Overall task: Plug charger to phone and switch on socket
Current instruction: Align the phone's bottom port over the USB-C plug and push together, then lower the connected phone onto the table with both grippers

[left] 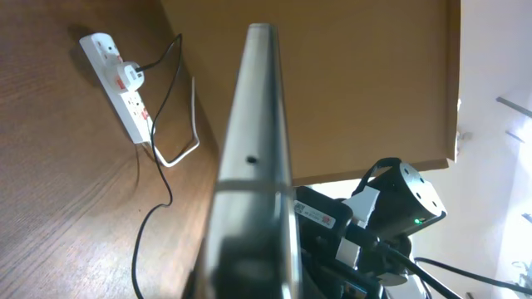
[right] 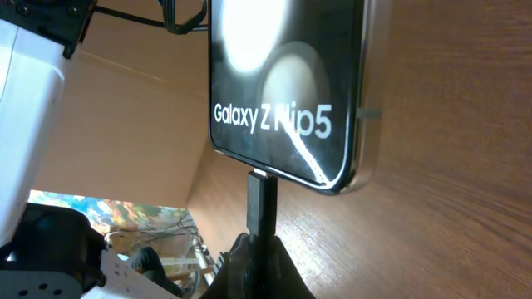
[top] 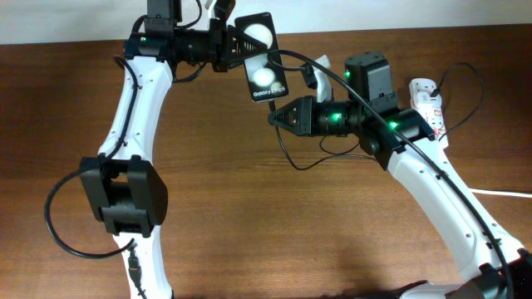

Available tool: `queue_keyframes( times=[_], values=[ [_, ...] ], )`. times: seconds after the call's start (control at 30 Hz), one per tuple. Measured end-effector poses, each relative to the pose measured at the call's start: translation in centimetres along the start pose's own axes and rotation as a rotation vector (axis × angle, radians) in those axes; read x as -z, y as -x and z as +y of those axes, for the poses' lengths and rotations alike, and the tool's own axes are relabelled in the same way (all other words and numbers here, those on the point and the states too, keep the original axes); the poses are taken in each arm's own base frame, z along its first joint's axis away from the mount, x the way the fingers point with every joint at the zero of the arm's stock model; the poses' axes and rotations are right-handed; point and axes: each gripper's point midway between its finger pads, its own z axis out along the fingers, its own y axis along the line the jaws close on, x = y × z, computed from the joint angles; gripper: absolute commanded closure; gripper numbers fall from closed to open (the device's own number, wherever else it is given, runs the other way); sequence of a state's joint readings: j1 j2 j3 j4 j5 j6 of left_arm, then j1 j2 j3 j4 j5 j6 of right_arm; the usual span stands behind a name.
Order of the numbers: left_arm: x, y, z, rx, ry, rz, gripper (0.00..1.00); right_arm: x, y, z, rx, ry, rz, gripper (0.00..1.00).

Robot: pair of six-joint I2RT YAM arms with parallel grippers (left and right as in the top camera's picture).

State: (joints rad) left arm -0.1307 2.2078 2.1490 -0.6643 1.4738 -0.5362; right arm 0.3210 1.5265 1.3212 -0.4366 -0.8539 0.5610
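The right gripper is squeezed tight on the small plug tip of the thin black charger cable, and the tip touches the bottom edge of the slim black shiny phone, just under its white letters. The left gripper is clamped on that phone and holds it tilted above the brown wooden table. The long white socket strip lies well apart at the table's right side, with a white plug in it
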Motion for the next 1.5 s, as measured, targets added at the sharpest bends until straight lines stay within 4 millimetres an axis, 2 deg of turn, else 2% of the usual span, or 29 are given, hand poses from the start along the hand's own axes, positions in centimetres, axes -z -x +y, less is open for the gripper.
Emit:
queue_keyframes(
  times=[0.67, 0.77, 0.83, 0.9, 1.07, 1.1, 1.23, 1.37, 1.5],
  values=[
    [-0.4, 0.0, 0.1, -0.005, 0.008, 0.001, 1.0, 0.3, 0.1, -0.2, -0.003, 0.026, 0.0, 0.96],
    [-0.4, 0.0, 0.1, -0.005, 0.007, 0.001, 1.0, 0.3, 0.0, -0.3, -0.009, 0.023, 0.003, 0.88],
    [-0.7, -0.3, -0.1, -0.005, -0.002, 0.013, 1.0, 0.4, -0.1, -0.7, -0.011, 0.011, 0.005, 0.74],
    [-1.5, -0.7, -0.3, -0.015, -0.014, 0.033, 1.0, 0.8, -0.1, -1.3, -0.02, -0.008, 0.005, 0.67],
    [-2.0, -1.0, -0.6, -0.017, -0.027, 0.05, 1.0, 0.9, -0.3, -1.7, -0.014, -0.021, 0.013, 0.62],
    [-2.0, -1.0, -0.6, -0.017, -0.028, 0.05, 1.0, 0.9, -0.3, -1.7, -0.01, -0.021, 0.013, 0.5],
    [-2.0, -1.0, -0.6, -0.016, -0.024, 0.048, 1.0, 0.9, -0.6, -1.8, 0.006, -0.026, 0.023, 0.36],
    [-2.0, -1.1, 0.4, -0.017, 0.02, 0.031, 1.0, 0.9, -1.0, -2.0, 0.015, -0.032, 0.036, 0.25],
    [-1.8, -1.7, 3.3, 0.059, 0.16, 0.002, 1.0, 0.9, -1.1, -2.1, 0.017, -0.034, 0.041, 0.23]
  ],
)
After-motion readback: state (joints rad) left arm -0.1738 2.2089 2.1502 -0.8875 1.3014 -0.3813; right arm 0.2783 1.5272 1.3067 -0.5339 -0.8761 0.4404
